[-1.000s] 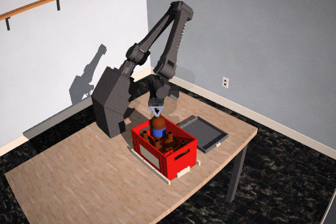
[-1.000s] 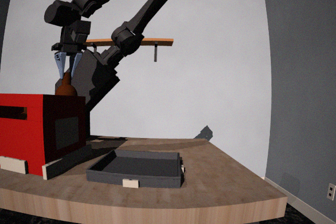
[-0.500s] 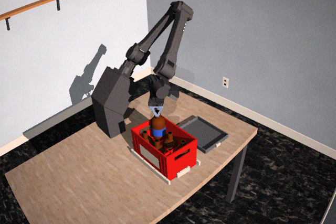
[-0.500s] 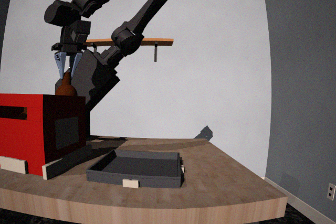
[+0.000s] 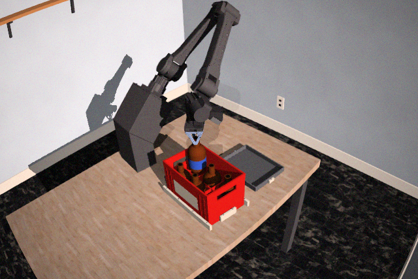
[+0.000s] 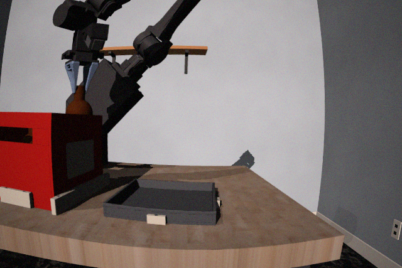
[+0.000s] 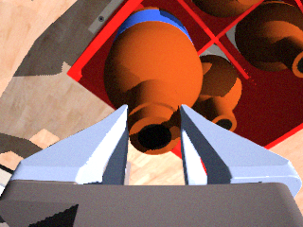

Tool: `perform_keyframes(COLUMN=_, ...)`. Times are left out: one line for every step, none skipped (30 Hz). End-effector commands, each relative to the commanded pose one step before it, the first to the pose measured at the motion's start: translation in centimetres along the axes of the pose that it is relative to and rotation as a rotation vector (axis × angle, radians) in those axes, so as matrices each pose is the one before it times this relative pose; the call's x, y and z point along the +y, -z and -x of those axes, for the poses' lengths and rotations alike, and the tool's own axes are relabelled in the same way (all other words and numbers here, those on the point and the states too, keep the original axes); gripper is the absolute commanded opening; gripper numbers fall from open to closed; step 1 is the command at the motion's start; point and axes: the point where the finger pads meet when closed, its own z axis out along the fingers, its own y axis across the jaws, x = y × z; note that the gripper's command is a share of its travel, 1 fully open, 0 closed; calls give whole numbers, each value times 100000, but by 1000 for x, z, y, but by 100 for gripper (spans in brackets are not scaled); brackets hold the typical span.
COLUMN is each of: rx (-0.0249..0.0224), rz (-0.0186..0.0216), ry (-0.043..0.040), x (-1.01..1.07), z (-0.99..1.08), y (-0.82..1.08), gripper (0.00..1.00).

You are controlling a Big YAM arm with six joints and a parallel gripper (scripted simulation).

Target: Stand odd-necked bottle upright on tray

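Grey walls back the wooden table, where the end effector clamps the neck of the blue-banded bottle, half-raised from the red crate at centre frame; lift straight until clear, then carry it level toward the tray.

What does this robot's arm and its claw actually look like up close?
The arm is dark grey, built of long boxy links joined by rounded knuckles, rising from a dark grey angular base. No cables or markings show. The gripper has two pale blue, wedge-shaped fingers tapering to points under a dark grey block.
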Motion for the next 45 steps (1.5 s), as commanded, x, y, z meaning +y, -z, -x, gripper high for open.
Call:
perform_keyframes(rx=-2829, rz=-5110, ry=2806, x=-1628, z=1602, y=2511, gripper=0)
perform_keyframes(rx=-2, rz=-8, ry=6, x=-9, z=8, y=82, gripper=0)
perform_keyframes(rx=7, rz=-12, ry=6, x=-10, z=7, y=88, gripper=0)
perform_keyframes(rx=5, rz=-12, ry=7, x=-10, z=7, y=93, gripper=0)
perform_keyframes(rx=9, rz=-14, ry=7, x=-10, z=7, y=99, gripper=0)
perform_keyframes(rx=6, rz=-13, ry=7, x=-11, z=8, y=104, gripper=0)
perform_keyframes(rx=-4, rz=-10, ry=7, x=-11, z=10, y=108, gripper=0)
perform_keyframes(rx=0, rz=0, ry=0, x=0, z=0, y=0, gripper=0)
perform_keyframes(rx=0, rz=0, ry=0, x=0, z=0, y=0, gripper=0)
perform_keyframes(rx=-31, rz=1, ry=8, x=-9, z=15, y=113, gripper=0)
perform_keyframes(rx=27, rz=-23, ry=8, x=-13, z=6, y=116, gripper=0)
perform_keyframes(rx=35, rz=-27, ry=8, x=-14, z=4, y=120, gripper=0)
perform_keyframes(rx=13, rz=-18, ry=8, x=-14, z=9, y=123, gripper=0)
perform_keyframes(rx=-3, rz=-11, ry=8, x=-12, z=11, y=125, gripper=0)
perform_keyframes(rx=-14, rz=-7, ry=8, x=-11, z=13, y=127, gripper=0)
perform_keyframes(rx=-8, rz=-9, ry=9, x=-12, z=12, y=129, gripper=0)
perform_keyframes(rx=12, rz=-18, ry=8, x=-14, z=9, y=130, gripper=0)
perform_keyframes(rx=18, rz=-20, ry=8, x=-14, z=8, y=131, gripper=0)
perform_keyframes(rx=9, rz=-16, ry=8, x=-13, z=9, y=131, gripper=0)
perform_keyframes(rx=-4, rz=-11, ry=8, x=-12, z=12, y=130, gripper=0)
perform_keyframes(rx=-8, rz=-10, ry=8, x=-12, z=13, y=129, gripper=0)
perform_keyframes(rx=-1, rz=-12, ry=8, x=-12, z=11, y=127, gripper=0)
perform_keyframes(rx=12, rz=-16, ry=8, x=-12, z=8, y=125, gripper=0)
perform_keyframes(rx=16, rz=-18, ry=7, x=-13, z=7, y=123, gripper=0)
perform_keyframes(rx=0, rz=0, ry=0, x=0, z=0, y=0, gripper=0)
perform_keyframes(rx=0, rz=0, ry=0, x=0, z=0, y=0, gripper=0)
perform_keyframes(rx=-54, rz=9, ry=7, x=-8, z=19, y=120, gripper=0)
perform_keyframes(rx=43, rz=-27, ry=7, x=-14, z=2, y=116, gripper=0)
perform_keyframes(rx=46, rz=-28, ry=7, x=-13, z=1, y=112, gripper=0)
perform_keyframes(rx=7, rz=-13, ry=6, x=-10, z=8, y=108, gripper=0)
perform_keyframes(rx=-9, rz=-7, ry=6, x=-10, z=10, y=103, gripper=0)
perform_keyframes(rx=-24, rz=0, ry=6, x=-8, z=12, y=98, gripper=0)
perform_keyframes(rx=-15, rz=-3, ry=5, x=-8, z=10, y=92, gripper=0)
perform_keyframes(rx=10, rz=-11, ry=5, x=-8, z=5, y=86, gripper=0)
perform_keyframes(rx=19, rz=-14, ry=5, x=-8, z=3, y=80, gripper=0)
perform_keyframes(rx=7, rz=-10, ry=4, x=-8, z=5, y=74, gripper=0)
perform_keyframes(rx=-12, rz=-2, ry=4, x=-6, z=8, y=68, gripper=0)
perform_keyframes(rx=-18, rz=1, ry=3, x=-5, z=8, y=61, gripper=0)
perform_keyframes(rx=-6, rz=-3, ry=3, x=-5, z=5, y=55, gripper=0)
perform_keyframes(rx=11, rz=-8, ry=3, x=-5, z=2, y=48, gripper=0)
perform_keyframes(rx=16, rz=-9, ry=2, x=-5, z=1, y=42, gripper=0)
perform_keyframes(rx=0, rz=0, ry=0, x=0, z=0, y=0, gripper=0)
perform_keyframes(rx=0, rz=0, ry=0, x=0, z=0, y=0, gripper=0)
perform_keyframes(rx=-28, rz=6, ry=2, x=-1, z=8, y=35, gripper=0)
perform_keyframes(rx=10, rz=-6, ry=2, x=-3, z=1, y=29, gripper=0)
